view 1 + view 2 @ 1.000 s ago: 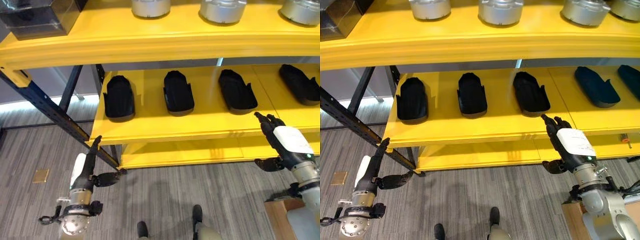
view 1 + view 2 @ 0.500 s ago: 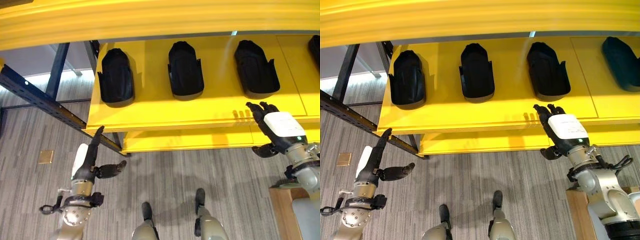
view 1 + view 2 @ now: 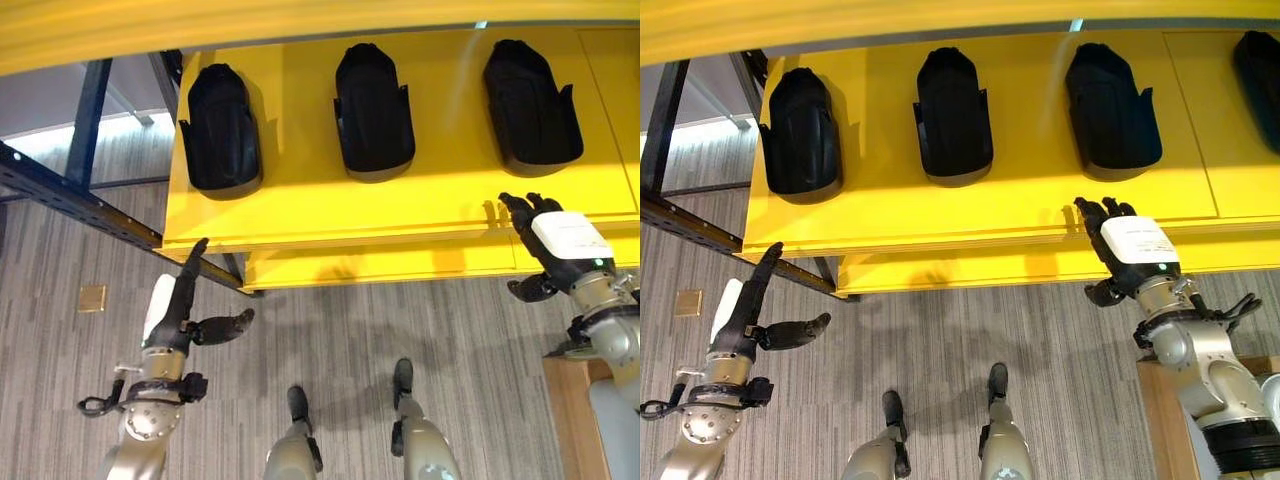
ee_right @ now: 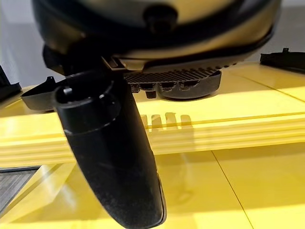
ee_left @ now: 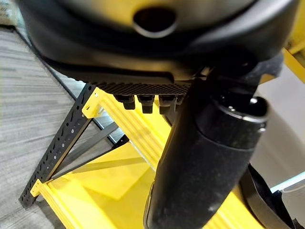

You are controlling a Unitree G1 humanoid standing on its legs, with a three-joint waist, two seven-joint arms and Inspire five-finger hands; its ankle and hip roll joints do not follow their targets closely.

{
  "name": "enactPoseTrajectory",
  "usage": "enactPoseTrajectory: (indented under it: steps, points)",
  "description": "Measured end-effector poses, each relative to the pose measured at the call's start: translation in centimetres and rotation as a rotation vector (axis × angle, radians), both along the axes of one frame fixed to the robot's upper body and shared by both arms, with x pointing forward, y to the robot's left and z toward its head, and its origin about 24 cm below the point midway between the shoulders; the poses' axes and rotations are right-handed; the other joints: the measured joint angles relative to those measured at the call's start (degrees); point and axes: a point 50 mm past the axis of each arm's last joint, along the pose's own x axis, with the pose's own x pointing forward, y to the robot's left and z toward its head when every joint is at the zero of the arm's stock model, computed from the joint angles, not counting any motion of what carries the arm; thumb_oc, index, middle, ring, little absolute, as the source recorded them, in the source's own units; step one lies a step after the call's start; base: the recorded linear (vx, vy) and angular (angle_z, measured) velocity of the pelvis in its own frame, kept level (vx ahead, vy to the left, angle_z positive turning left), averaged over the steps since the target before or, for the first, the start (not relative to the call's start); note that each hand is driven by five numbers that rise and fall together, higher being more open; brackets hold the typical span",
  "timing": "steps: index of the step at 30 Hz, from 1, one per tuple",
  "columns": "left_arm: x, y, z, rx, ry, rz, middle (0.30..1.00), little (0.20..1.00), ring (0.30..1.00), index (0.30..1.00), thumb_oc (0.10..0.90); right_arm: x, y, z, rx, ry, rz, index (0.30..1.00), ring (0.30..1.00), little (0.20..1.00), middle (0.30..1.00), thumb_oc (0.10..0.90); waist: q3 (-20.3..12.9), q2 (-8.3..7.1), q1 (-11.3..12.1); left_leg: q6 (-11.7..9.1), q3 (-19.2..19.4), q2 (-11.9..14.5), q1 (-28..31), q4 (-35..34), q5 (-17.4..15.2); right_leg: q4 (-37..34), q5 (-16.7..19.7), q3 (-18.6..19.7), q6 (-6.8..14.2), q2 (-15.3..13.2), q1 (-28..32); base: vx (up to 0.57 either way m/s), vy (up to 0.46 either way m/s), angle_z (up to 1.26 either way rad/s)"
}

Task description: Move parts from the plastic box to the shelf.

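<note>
Hands empty beside a stocked shelf

Three black parts lie in a row on the yellow shelf, each resting flat and well apart from its neighbour; a fourth dark part shows at the far right edge of the right eye view. The right hand hangs at the shelf's front edge, just below the third part, fingers straight and spread, holding nothing. The left hand hovers over the grey floor below the shelf's left corner, fingers straight, thumb standing out, also empty.

The plastic box cannot be made out, so the next pick probably calls for turning away from the shelf. The risk here lies with the right hand: its fingertips sit close to the shelf lip, and a careless swing sideways or upward could clip the edge or nudge the nearest part out of its row. The left hand could likewise catch the dark steel brace nearby.
</note>
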Motion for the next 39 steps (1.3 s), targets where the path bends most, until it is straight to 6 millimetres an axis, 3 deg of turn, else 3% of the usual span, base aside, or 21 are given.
enactPoseTrajectory:
  steps: [10,18,39]
  points:
    - [0.7,-0.1,0.7,0.002,-0.037,-0.004,1.000,1.000,1.000,1.000,0.900,1.4,-1.4,1.1,0.000,-0.050,-0.073,1.000,1.000,1.000,1.000,0.900,3.80,0.19,0.95,-0.02,0.03,-0.01,-1.40,0.16,0.02,0.02,0.10,0.13,-0.06,0.00,-1.45,0.00,-0.003,0.00]
    - [0.8,0.0,1.0,0.003,-0.055,0.009,1.000,1.000,1.000,1.000,0.900,1.6,-2.0,1.9,-0.026,-0.066,-0.103,1.000,1.000,1.000,1.000,0.900,3.81,0.19,1.32,-0.02,-0.14,-0.03,-2.08,0.30,0.02,0.02,0.13,-0.02,-0.07,-0.08,-1.86,0.00,-0.001,0.01]
    - [1.1,-0.1,1.3,-0.034,-0.073,0.007,1.000,1.000,1.000,1.000,0.900,1.6,-3.7,1.4,-0.025,-0.069,-0.178,1.000,1.000,1.000,1.000,0.900,3.81,0.19,1.15,-0.02,-0.04,-0.06,-2.36,0.35,0.02,0.03,0.13,0.11,-0.08,-0.04,-2.25,0.00,-0.003,0.00]
